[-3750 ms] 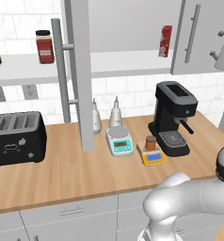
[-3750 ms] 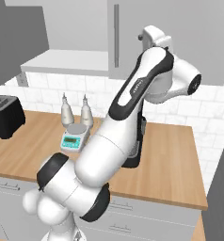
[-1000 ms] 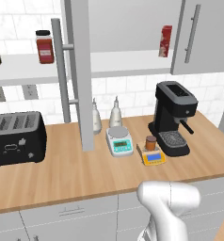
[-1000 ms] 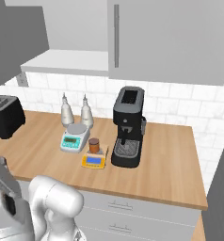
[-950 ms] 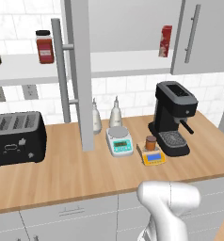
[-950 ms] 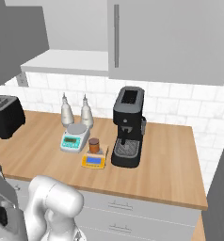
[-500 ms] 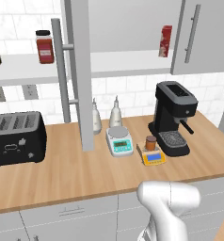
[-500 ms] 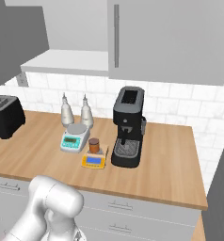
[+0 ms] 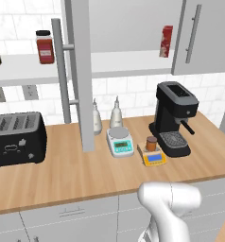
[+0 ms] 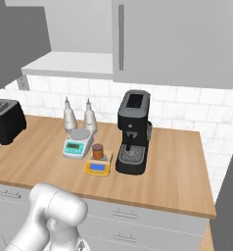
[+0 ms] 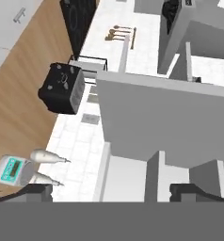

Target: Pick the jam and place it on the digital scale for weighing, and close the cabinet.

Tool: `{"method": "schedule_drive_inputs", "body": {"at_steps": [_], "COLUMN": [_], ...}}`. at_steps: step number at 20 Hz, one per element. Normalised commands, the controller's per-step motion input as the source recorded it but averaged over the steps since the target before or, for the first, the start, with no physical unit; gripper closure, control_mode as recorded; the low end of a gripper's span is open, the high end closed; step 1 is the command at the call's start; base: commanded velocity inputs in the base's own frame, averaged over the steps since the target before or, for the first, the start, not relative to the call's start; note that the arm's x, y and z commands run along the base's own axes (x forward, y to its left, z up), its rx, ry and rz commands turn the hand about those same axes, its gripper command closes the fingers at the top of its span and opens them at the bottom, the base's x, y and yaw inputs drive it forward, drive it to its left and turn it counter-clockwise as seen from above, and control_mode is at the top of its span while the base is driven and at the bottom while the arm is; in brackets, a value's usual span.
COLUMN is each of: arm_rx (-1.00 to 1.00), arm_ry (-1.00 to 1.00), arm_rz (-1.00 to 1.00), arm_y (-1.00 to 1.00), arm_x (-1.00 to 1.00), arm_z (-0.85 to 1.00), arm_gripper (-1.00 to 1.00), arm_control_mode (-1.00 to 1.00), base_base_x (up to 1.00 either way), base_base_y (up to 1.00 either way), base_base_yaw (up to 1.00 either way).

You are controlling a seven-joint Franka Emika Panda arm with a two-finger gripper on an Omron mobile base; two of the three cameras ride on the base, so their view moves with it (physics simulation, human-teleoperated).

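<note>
Now tool (image 11: 111,190) wide apart, empty (fingertips (image 11: 35,190) touching nothing), facing grey cabinet (image 11: 165,124) door.

Arm (image 9: 168,208) is glossy white with smooth, rounded, bulbous link shells and soft grey shading on the undersides; no cables, screws or markings visible on it. From the right base camera the same white shell (image 10: 52,215) reads as a fat rounded elbow tapering to a narrower link. Fingertips (image 11: 36,192) are small, dark, near-black blocks with squared ends.
</note>
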Motion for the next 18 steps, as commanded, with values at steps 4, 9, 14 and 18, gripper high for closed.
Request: {"method": "schedule_drive_inputs", "body": {"at_steps": [4,9,14,18], "arm_rx": [0.04,0.06,0.07,0.01], "arm_ry": [-0.30,-0.27,-0.31,-0.37], "arm_rz": [-0.36,-0.35,-0.33,-0.30], "arm_y": [1.00,1.00,1.00,1.00], "arm_x": [0.00,0.00,-0.01,-0.09], "arm_z": [-0.52,-0.62,-0.47,-0.25], "arm_gripper": [-1.00,-1.00,-1.00,-1.00], "arm_control_mode": [-1.00,-1.00,-1.00,-1.00], "base_base_x": [0.00,0.00,0.00,0.00], "base_base_y": [0.00,0.00,0.00,0.00], "base_base_yaw": [0.00,0.00,0.00,0.00]}}
